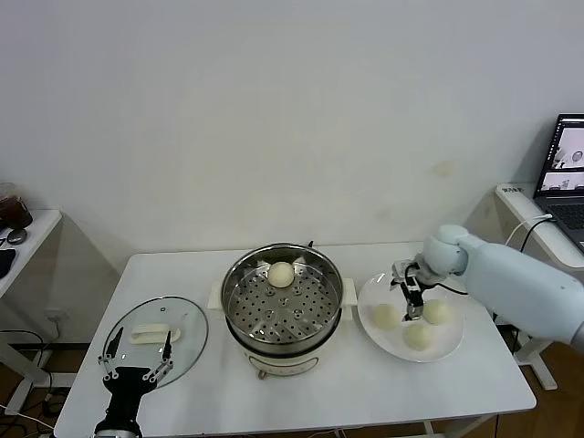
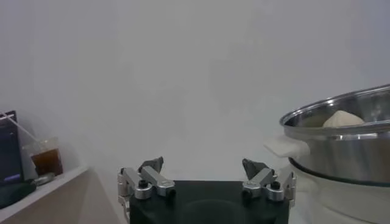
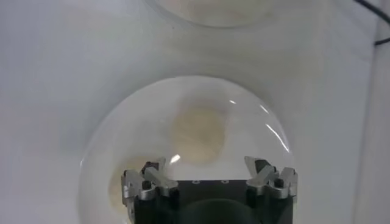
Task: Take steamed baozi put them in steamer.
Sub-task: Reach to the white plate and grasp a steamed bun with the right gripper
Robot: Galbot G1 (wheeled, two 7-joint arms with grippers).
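The steamer (image 1: 283, 310) stands mid-table with one steamed baozi (image 1: 280, 273) on its perforated floor. Three more baozi (image 1: 387, 315), (image 1: 437, 312), (image 1: 418, 336) lie on the white plate (image 1: 367, 301) to its right. My right gripper (image 1: 412, 308) is open and empty, pointing down just above the plate between the two far buns. In the right wrist view my right gripper (image 3: 205, 162) hangs over the plate (image 3: 122, 115), with one baozi (image 3: 198, 131) ahead of the jaws. My left gripper (image 1: 137, 358) is parked open at the front left; its wrist view (image 2: 203, 163) shows the steamer (image 2: 341, 152) and its baozi (image 2: 342, 119).
A round glass lid (image 1: 187, 351) with a white handle (image 1: 151, 333) lies at the table's front left, under my left gripper. A laptop (image 1: 566, 173) sits on a side desk at right. A drink cup (image 2: 46, 159) stands on a side table at left.
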